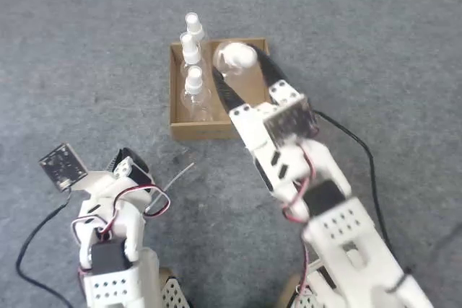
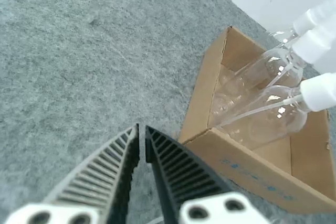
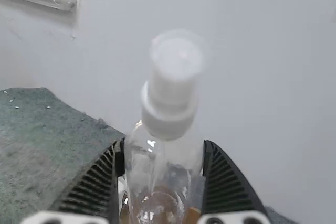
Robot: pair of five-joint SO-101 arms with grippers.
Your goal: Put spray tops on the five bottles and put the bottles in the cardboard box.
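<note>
The cardboard box [image 1: 206, 131] stands on the grey carpet at the back middle. Three clear bottles with white spray tops [image 1: 194, 84] stand in a row in its left half; in the left wrist view the bottles [image 2: 265, 121] lean in the box [image 2: 252, 174]. My right gripper [image 1: 244, 71] is over the box's right half, shut on a fourth clear bottle [image 3: 155, 169] that carries a white spray top [image 3: 172, 85]. My left gripper [image 2: 140, 132] is shut on nothing, low over the carpet in front of the box's left corner, and shows in the high view [image 1: 136, 165] at the lower left.
A thin white straw-like piece [image 1: 177, 177] lies on the carpet between the left arm and the box. Grey carpet [image 1: 375, 55] runs on all sides of the box. A pale wall [image 3: 262, 51] stands behind.
</note>
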